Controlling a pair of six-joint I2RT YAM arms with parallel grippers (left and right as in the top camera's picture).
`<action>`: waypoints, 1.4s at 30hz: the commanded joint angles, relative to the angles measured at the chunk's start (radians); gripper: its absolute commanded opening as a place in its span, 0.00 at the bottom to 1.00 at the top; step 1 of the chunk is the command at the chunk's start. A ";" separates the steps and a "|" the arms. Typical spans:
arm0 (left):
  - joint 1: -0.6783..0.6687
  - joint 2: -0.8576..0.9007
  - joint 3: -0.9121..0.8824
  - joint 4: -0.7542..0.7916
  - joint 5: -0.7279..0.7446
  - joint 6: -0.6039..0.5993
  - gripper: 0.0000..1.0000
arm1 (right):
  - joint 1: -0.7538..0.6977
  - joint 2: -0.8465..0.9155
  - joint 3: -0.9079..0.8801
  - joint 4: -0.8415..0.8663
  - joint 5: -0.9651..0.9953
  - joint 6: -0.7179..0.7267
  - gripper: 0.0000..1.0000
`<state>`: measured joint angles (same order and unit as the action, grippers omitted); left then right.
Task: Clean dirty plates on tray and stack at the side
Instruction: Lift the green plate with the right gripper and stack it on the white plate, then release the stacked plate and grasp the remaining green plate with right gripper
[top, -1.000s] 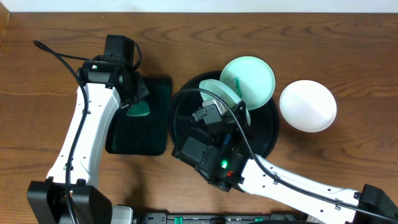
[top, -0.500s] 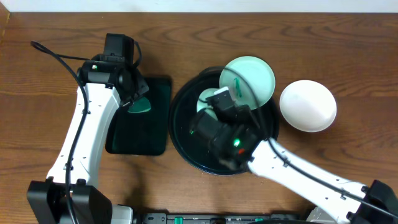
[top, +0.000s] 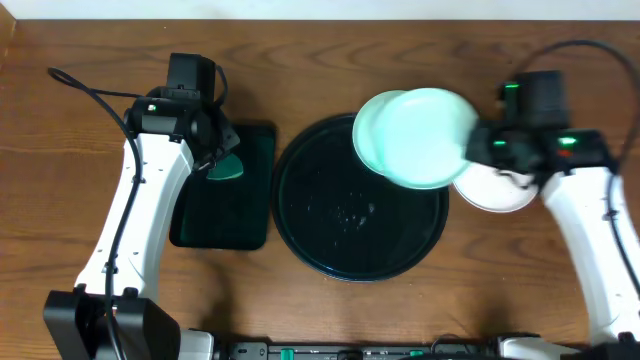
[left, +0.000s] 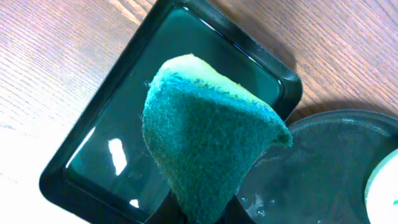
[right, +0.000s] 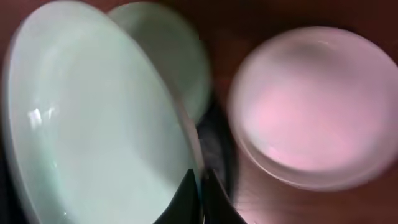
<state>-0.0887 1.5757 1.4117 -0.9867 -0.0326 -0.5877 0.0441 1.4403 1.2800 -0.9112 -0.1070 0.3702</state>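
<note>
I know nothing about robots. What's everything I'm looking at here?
Table: one, brown wood.
Round tray: one, glossy black, centre.
Rectangular tray: one, black, left of it.
White plate: one, white, on table right of round tray.
Second mint plate: one, pale mint, at round tray's far rim.
Held mint plate: one, pale mint, in the air over its right edge.
Sponge: one, green, above rectangular tray.
Left gripper: one, black, shut on sponge.
Right gripper: one, black, shut on held mint plate.
</note>
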 joint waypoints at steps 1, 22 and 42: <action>0.003 0.005 -0.008 0.001 -0.013 -0.012 0.07 | -0.211 0.010 0.002 -0.027 -0.072 0.011 0.01; 0.003 0.005 -0.008 0.001 -0.013 -0.012 0.07 | -0.396 0.261 -0.153 0.187 -0.072 -0.072 0.37; 0.003 0.005 -0.008 0.001 -0.012 -0.008 0.07 | 0.059 0.733 0.612 0.029 -0.099 -0.609 0.53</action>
<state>-0.0883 1.5757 1.4109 -0.9867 -0.0330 -0.5877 0.1040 2.0796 1.8267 -0.8619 -0.2283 -0.1291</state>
